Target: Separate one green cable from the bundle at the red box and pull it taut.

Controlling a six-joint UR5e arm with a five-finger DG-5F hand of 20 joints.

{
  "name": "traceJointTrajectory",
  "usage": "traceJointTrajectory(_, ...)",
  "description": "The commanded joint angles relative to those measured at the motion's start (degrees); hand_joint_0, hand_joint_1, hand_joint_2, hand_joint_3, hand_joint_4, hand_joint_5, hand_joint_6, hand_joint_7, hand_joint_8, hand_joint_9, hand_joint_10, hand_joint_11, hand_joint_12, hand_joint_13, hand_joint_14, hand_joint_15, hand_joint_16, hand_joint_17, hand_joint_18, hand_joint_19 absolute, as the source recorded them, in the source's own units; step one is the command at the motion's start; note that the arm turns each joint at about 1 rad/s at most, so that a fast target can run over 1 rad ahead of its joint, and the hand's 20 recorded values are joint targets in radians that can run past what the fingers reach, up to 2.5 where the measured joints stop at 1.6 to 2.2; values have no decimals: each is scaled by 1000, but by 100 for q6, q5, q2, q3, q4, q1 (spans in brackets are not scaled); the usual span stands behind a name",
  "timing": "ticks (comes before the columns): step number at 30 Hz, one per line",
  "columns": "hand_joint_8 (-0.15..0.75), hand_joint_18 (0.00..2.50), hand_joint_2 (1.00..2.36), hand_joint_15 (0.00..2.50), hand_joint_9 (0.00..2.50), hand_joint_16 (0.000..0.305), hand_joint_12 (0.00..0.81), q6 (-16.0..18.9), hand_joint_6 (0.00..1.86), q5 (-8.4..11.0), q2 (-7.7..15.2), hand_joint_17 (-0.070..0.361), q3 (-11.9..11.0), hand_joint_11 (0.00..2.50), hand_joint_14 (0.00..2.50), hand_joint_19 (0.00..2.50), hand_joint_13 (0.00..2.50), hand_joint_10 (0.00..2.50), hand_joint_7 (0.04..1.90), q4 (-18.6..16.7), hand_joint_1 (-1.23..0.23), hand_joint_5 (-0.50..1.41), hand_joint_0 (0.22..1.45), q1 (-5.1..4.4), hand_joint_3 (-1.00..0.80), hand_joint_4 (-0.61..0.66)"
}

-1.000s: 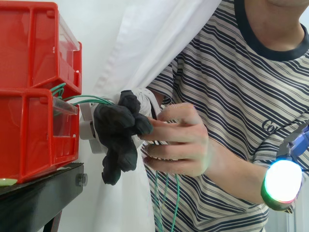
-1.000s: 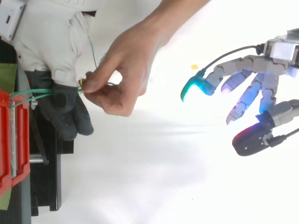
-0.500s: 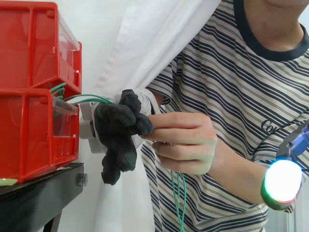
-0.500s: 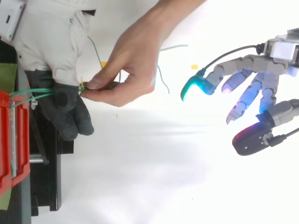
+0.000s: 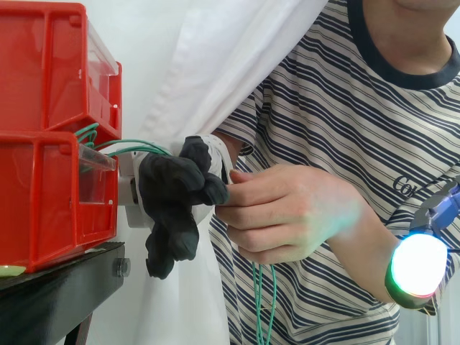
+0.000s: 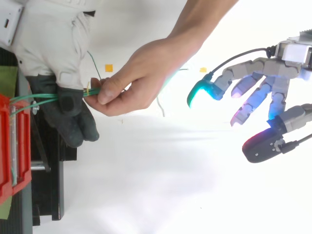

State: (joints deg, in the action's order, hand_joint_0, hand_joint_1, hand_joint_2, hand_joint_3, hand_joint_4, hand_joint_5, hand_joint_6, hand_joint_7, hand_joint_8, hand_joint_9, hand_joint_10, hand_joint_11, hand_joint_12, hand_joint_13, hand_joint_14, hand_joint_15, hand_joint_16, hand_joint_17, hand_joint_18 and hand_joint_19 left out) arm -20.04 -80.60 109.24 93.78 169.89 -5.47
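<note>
as things stand at the red box (image 5: 50, 180): a person, not the robot, has hold of the green cables (image 5: 133, 147).
red box: the lower of two red bins stacked on a black stand (image 5: 57, 287), at the left of the side view.
green cables: a small bundle comes out at the front of the box and runs right into the person's two hands; loose ends (image 5: 262, 309) hang down below the bare hand.
gloved hand (image 6: 63, 97): white glove with dark fingers, closed round the bundle just beside the box.
bare hand (image 6: 141, 78): just beside the glove, pinching the cables between thumb and fingertips.
robot hand (image 6: 256, 66): off at the right of the top view, well apart from the cables and from both of the person's hands; fingers spread and partly bent, holding nothing.
fingertips (image 6: 197, 92): one glows teal, others bluish to magenta from above; a white pad (image 5: 415, 264) rimmed green and red shows low at the right of the side view.
person: striped shirt (image 5: 359, 129), beside the white curtain (image 5: 215, 72).
</note>
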Motion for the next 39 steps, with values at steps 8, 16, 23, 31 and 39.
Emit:
traceJointTrajectory(8, 174, 583, 1000, 0, 1596, 16, 241, 0, 501, 0, -8, 36, 0, 0, 0, 406, 1008, 0, 564, 0, -694, -120, 770, 2, -500, 309)
traceJointTrajectory(16, 180, 610, 1000, 0, 1604, 16, 248, 0, 501, 0, 1, 36, 0, 0, 0, 414, 1027, 0, 565, 0, -697, -119, 769, 2, -500, 312)
traceJointTrajectory(23, 167, 622, 1000, 0, 1583, 16, 251, 0, 501, -8, 1, 36, 0, 0, 0, 421, 1036, 0, 561, 0, -697, -120, 770, 2, -500, 292)
traceJointTrajectory(31, 174, 619, 1000, 0, 1585, 16, 251, 0, 501, -8, 1, 37, 0, 0, 0, 422, 1025, 0, 564, 0, -700, -120, 771, 2, -500, 304)
traceJointTrajectory(39, 183, 617, 1000, 0, 1598, 17, 249, 0, 501, 0, 1, 37, 0, 0, 0, 433, 1028, 0, 558, 9, -702, -120, 773, -6, -500, 305)
